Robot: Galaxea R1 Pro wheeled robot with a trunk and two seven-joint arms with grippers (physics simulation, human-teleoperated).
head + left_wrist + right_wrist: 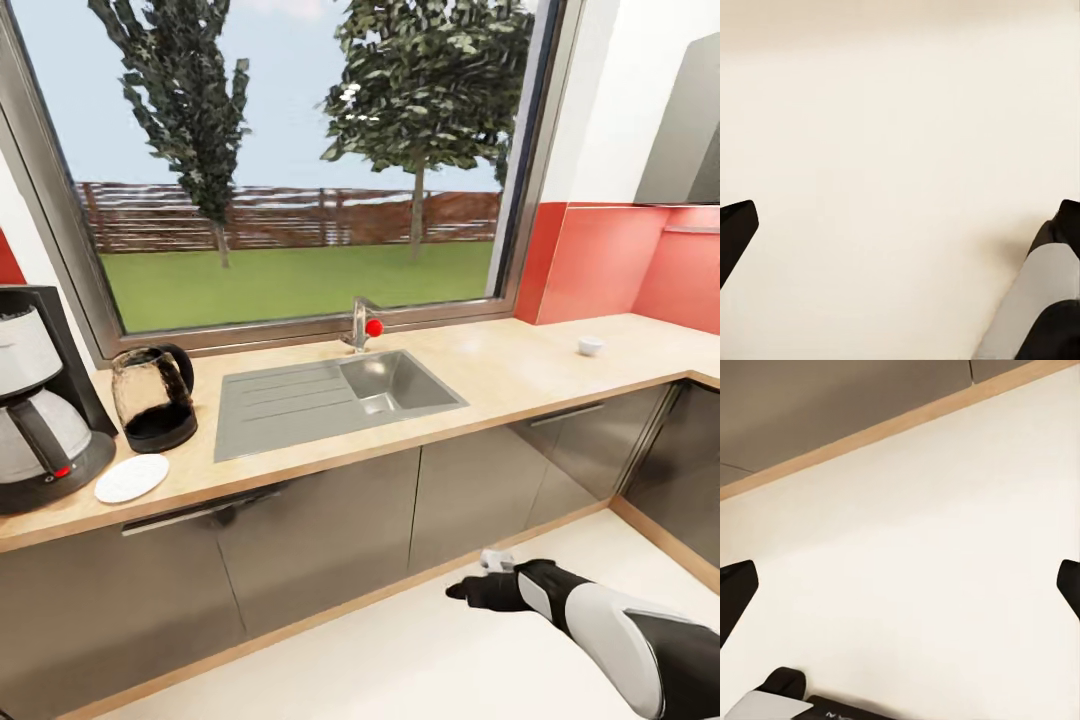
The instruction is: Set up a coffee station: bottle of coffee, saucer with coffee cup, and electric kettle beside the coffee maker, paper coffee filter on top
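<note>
Coffee maker (40, 400) stands at the worktop's (520, 375) left end, electric kettle (153, 397) just beside it, saucer (132, 478) in front between them. Coffee cup (591, 346) sits well apart, far right. Right gripper (470, 590) hangs low over the floor (420, 650); both grippers' jaws spread wide in the wrist views, holding nothing.

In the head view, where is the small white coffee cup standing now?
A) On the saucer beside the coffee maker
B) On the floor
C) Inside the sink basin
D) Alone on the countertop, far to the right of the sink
D: the coffee cup stands alone on the countertop right of the sink, while the saucer by the coffee maker is bare.
</note>
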